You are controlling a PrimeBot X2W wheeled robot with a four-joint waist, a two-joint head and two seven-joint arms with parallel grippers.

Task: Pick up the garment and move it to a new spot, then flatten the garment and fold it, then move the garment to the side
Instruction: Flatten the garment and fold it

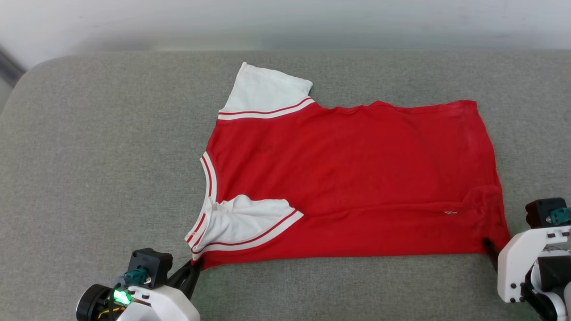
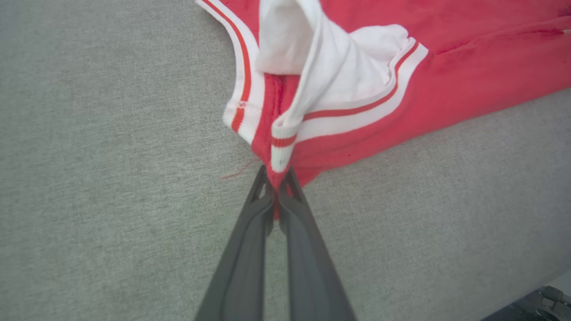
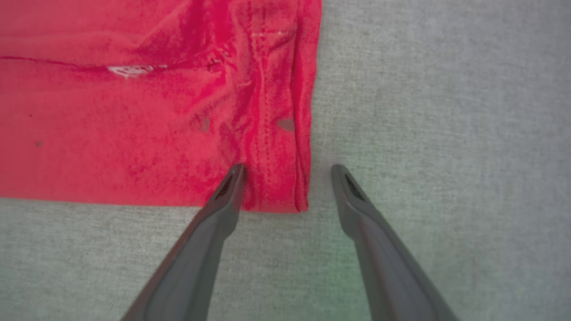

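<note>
Pinching a corner of the garment (image 1: 348, 178), left fingers (image 2: 250, 232); right fingers (image 3: 223, 196) wide astride its hem.

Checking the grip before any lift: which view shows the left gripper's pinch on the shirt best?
The left wrist view: the left gripper is shut on the garment's collar-side corner, cloth pinched between its tips. The head view shows that from above, smaller. The right wrist view faces the garment's hem corner.
</note>
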